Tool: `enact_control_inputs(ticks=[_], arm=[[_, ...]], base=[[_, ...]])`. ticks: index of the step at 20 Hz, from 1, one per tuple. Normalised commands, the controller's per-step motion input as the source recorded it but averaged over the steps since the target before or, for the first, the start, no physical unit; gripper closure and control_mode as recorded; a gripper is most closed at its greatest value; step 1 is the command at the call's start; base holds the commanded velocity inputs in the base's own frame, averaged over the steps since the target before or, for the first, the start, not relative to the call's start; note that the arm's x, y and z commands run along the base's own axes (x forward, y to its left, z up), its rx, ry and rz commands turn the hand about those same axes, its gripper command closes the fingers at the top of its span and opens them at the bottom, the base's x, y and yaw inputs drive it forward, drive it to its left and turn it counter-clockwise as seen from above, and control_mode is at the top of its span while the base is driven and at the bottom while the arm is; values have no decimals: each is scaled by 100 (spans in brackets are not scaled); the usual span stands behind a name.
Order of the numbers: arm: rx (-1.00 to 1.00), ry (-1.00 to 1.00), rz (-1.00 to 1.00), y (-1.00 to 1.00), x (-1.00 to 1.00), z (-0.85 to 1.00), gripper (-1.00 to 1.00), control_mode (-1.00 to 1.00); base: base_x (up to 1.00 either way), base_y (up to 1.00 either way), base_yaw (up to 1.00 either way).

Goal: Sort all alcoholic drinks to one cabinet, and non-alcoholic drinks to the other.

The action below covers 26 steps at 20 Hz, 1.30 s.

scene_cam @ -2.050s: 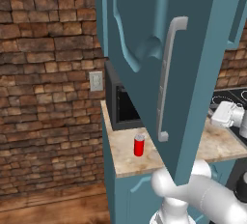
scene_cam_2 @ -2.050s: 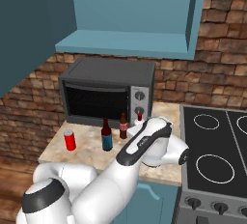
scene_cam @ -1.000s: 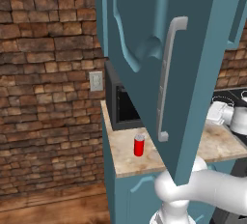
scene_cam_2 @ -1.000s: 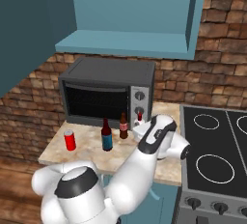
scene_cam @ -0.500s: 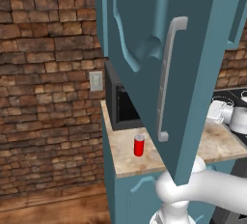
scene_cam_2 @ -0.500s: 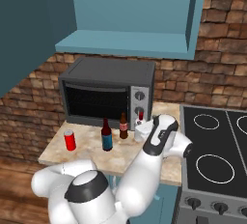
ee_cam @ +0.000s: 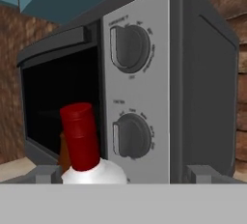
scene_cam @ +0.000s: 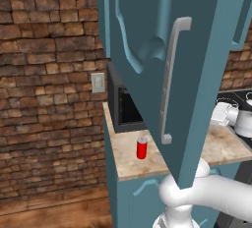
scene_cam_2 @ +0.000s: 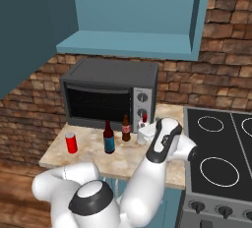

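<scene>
Jaws wide apart, gripper (scene_cam_2: 143,134) right at the pale bottle (ee_cam: 86,156) in front of the toaster oven (scene_cam_2: 110,94). I'd center on the body below the neck, then close gently.

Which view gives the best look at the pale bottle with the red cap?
The hand view: the pale bottle sits close up in front of the toaster oven, its red cap and white shoulder plain. In the right base view it is small, half hidden behind the arm.
</scene>
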Motion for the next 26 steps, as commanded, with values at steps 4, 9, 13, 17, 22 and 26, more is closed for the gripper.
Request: enact_control_inputs(ticks=[4, 9, 13, 17, 22, 26], arm=[[0, 0, 0, 8, -8, 0, -100, -100], [0, 0, 0, 19, -10, 0, -100, -100], [0, 0, -1, 24, -3, 0, -100, -100], [0, 0, -1, 25, 0, 0, -100, -100], [0, 0, -3, 14, 9, 0, -100, -100], [0, 0, -3, 5, 11, 0, -100, -100]], base=[[0, 0, 0], [0, 0, 0], [0, 0, 0], [0, 0, 0], [0, 0, 0], [0, 0, 0]])
